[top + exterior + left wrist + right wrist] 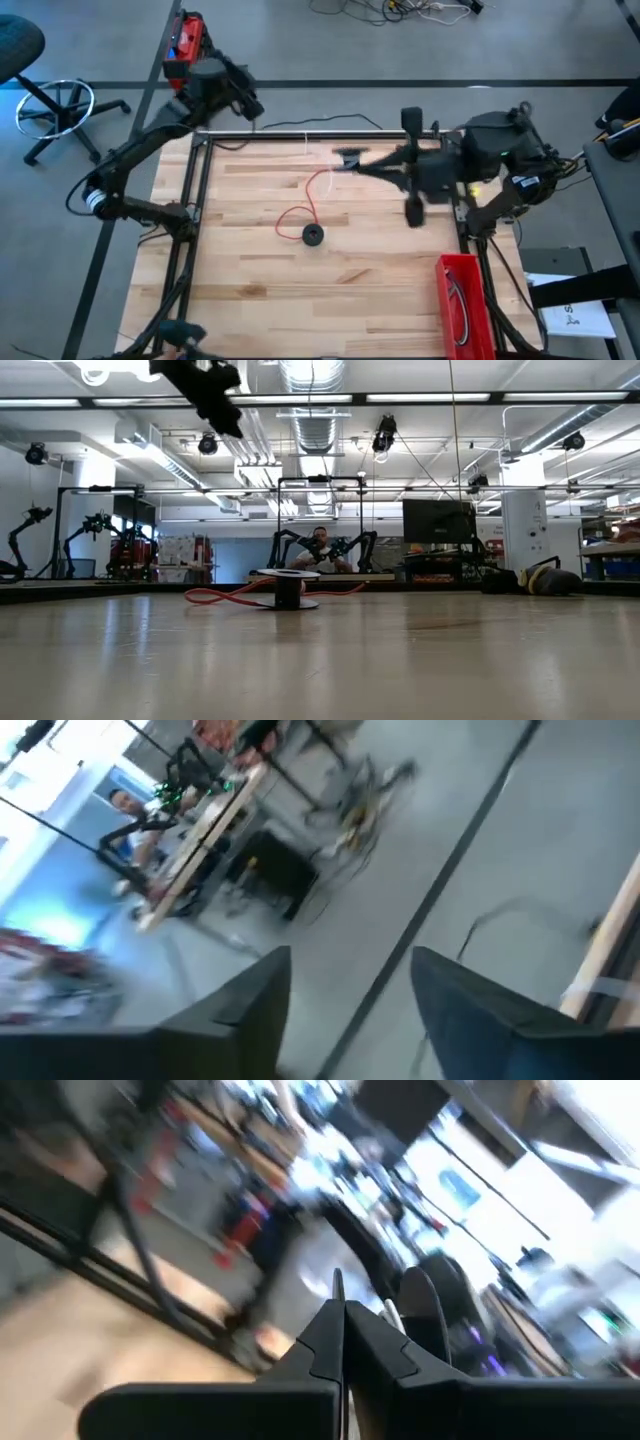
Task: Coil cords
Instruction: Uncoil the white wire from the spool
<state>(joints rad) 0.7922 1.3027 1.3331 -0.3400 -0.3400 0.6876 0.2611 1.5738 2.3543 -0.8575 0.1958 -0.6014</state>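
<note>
- Your right gripper [350,158] sits over the far middle of the table [380,290], reached in from the right side and held up off the wood; in the low view it does not show.
- In the right wrist view its two fingers [345,1335] are pressed together with a thin pale strand running up between them. It looks clenched on the white cord [318,142], though the picture is smeared, so take that with some care.
- From above, you can see that white cord as a faint line along the far edge of the table, just beside the right gripper's tip.
- The red cord [308,200] lies on the wood in a loose open loop, starting close below the right gripper and curving down towards the table's middle. I cannot tell whether its upper end touches the fingers.
- At the near end of that red loop stands a small dark round spool [313,234], well apart from the gripper. The low view shows the spool [288,588] upright with the red cord [225,596] lying flat to either side of it.
- A red bin [462,300] sits at the table's right near corner with thin cords inside.
- Your left gripper [350,1010] is parked off the far left corner of the table, over the floor, fingers spread and holding nothing.
</note>
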